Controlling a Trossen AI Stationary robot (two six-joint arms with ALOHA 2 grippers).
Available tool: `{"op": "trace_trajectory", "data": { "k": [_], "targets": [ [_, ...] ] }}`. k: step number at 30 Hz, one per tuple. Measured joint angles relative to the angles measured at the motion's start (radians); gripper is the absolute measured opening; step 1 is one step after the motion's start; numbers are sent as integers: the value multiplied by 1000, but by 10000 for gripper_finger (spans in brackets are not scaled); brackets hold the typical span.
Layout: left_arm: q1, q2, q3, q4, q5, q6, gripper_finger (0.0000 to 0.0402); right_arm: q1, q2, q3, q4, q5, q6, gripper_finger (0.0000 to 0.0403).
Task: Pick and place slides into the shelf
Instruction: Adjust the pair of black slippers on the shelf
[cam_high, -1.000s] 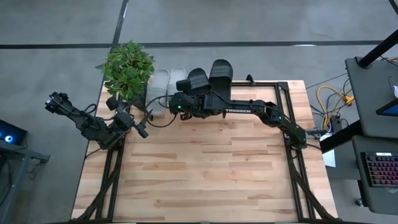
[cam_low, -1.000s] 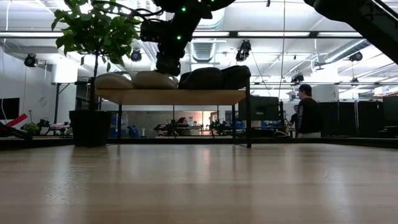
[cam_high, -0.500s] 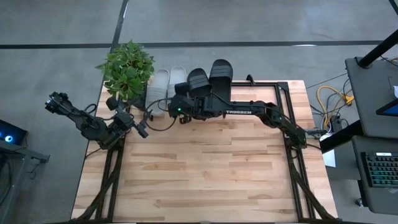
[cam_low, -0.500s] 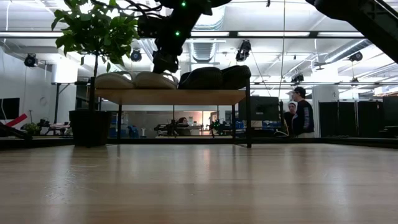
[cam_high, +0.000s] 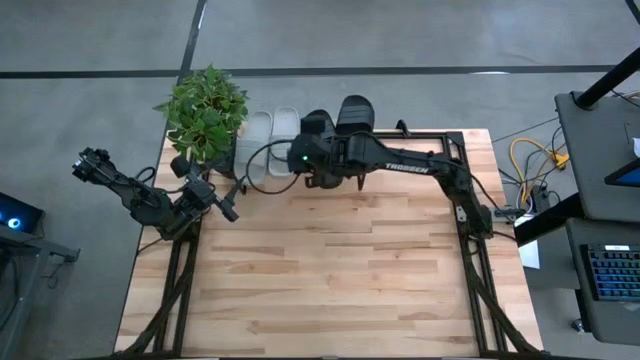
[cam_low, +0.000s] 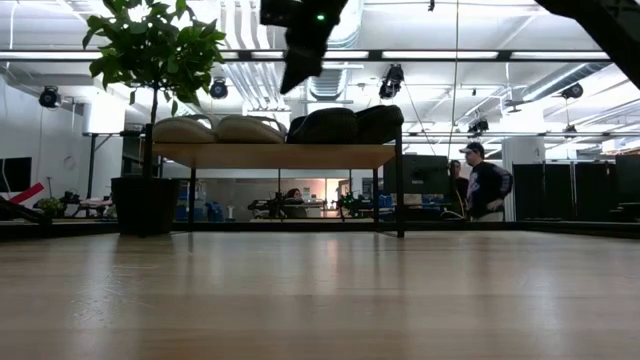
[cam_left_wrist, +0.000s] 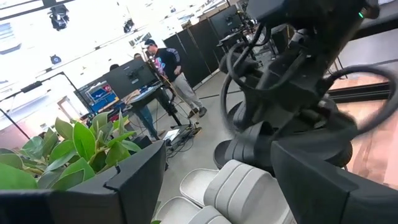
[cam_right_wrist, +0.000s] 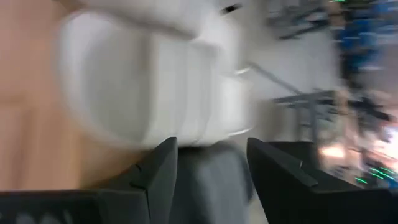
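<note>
With all four slides (cam_low: 285, 127) lined up on the shelf (cam_low: 275, 154), right gripper (cam_right_wrist: 211, 165) hangs above them, fingers apart, holding nothing. Best to lift straight clear, avoiding the straps. Left gripper (cam_left_wrist: 217, 180) waits near the table's left edge, fingers apart. Potted plant (cam_high: 205, 110) crowds the shelf's left end.

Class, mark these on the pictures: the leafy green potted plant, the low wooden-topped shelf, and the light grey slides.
potted plant (cam_high: 205, 112), high view, leaf crown
shelf (cam_low: 275, 155), low view, top board's front edge
light grey slides (cam_high: 268, 135), high view, straps
</note>
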Motion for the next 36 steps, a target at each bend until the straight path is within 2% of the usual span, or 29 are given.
{"op": "trace_trajectory", "data": {
  "k": [2, 6, 16, 26, 31, 36],
  "targets": [
    [0, 0, 0, 0, 0, 0, 274, -11, -6, 0, -64, -53, -5, 179],
    [0, 0, 0, 0, 0, 2, 274, -38, -6, -3, -159, -65, -41, 169],
    [0, 0, 0, 0, 0, 2, 274, -92, -6, -39, -144, -60, -81, 147],
    [0, 2, 0, -1, 0, 2, 274, -133, -5, -91, -35, -36, -129, 130],
    [0, 3, 0, -1, 0, 2, 274, -134, -5, -94, -22, -35, -86, 92],
    [0, 3, 0, -1, 0, 3, 274, -132, -5, -92, 3, -35, 4, 22]
  ]
}}
